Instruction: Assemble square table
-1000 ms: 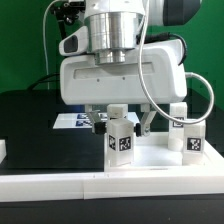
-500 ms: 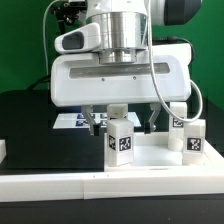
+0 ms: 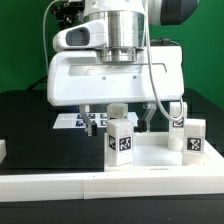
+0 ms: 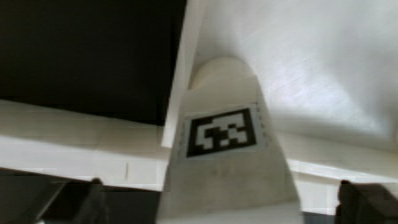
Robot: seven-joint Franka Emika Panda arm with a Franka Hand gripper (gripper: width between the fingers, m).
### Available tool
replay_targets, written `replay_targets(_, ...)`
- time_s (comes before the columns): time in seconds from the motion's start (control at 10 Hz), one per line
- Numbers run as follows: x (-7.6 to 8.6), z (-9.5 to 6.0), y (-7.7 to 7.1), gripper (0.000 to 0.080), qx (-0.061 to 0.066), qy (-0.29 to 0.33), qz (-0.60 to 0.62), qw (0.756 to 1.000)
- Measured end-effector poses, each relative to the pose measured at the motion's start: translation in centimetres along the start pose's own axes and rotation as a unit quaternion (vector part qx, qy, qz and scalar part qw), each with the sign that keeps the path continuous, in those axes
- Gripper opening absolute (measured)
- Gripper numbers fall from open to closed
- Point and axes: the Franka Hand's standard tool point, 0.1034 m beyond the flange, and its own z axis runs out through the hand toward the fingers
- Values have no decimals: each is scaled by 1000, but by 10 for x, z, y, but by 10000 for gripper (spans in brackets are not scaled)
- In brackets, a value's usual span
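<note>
A white tagged leg post (image 3: 121, 143) stands upright on the square table's white slab (image 3: 60, 168), at the slab's front left corner. My gripper (image 3: 121, 122) hangs right over it, open, with one dark finger (image 3: 94, 120) on each side of the post's top and nothing gripped. In the wrist view the same post (image 4: 222, 130) runs between the spread fingers (image 4: 80, 202), with the slab (image 4: 329, 60) behind it. Two more leg posts stand at the exterior view's right, one in front (image 3: 191, 137) and one behind (image 3: 178, 113).
The marker board (image 3: 72, 121) lies on the black worktop (image 3: 25, 115) behind the slab. A small white piece (image 3: 3, 150) shows at the exterior view's left edge. A green backdrop closes off the rear.
The hand has turned in place over the leg post. The jaws stay wide and the posts have not moved.
</note>
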Motion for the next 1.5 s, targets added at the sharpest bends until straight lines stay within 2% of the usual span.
replay_targets(0.1, 0, 0, 0, 646, 0, 0, 0, 1000)
replay_targets(0.2, 0, 1, 0, 474, 0, 0, 0, 1000)
replay_targets(0.3, 0, 1, 0, 474, 0, -1, 0, 1000)
replay_targets(0.4, -1, 1, 0, 287, 0, -1, 5, 1000)
replay_targets(0.7, -1, 1, 0, 289, 1, -1, 37, 999)
replay_targets(0.9, -2, 2, 1, 289, 1, -2, 129, 992)
replay_targets(1.1, -2, 3, 2, 289, 2, -1, 264, 965)
replay_targets(1.3, -2, 2, 2, 290, 2, -3, 346, 938)
replay_targets(1.5, -3, 2, -3, 290, 3, -13, 463, 886)
